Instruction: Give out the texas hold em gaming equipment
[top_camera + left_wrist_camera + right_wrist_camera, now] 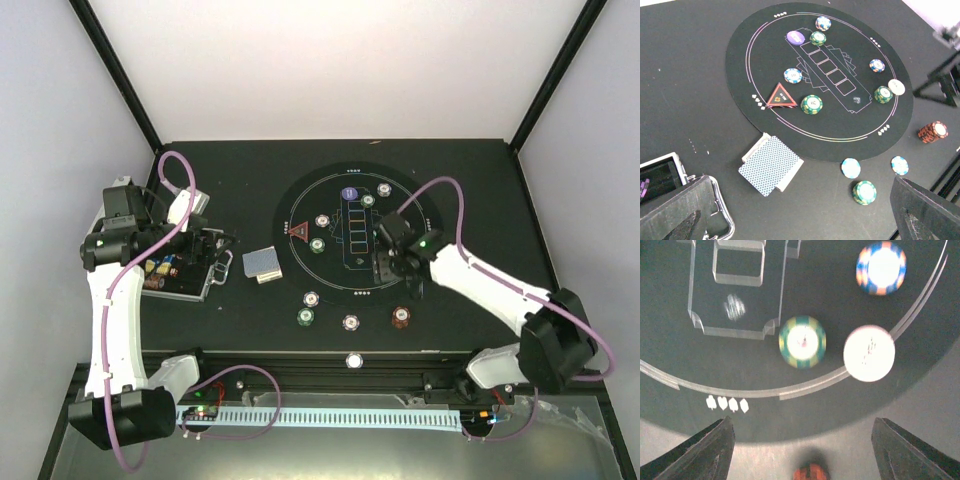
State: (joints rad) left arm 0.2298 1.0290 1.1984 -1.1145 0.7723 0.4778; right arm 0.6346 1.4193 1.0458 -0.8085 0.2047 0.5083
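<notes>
The left gripper (800, 202) has its jaws fully apart and empty. It hangs over the open silver case (182, 278) at the left of the table (480, 170). The right gripper (805, 440) also has its jaws apart with nothing between them, over the near right part of the round mat (755, 60).

Nearest the arms, off the mat, lie a green chip stack (864, 192), a pale chip (850, 168), another pale chip (899, 165) and a red-brown chip stack (933, 132). The face-down playing cards (771, 165) lie in a loose stack just beside the mat's near left edge.

On the mat, below the right gripper, a green chip (802, 342) and the white button disc (869, 353) lie side by side, not touching, the chip just inside the printed ring and the disc on its line. A blue-striped chip (881, 268) lies beyond them. At the mat's left, the red triangle marker (781, 96) sits just beside a second green chip (811, 104). On the far part lies the purple button disc (795, 37).
</notes>
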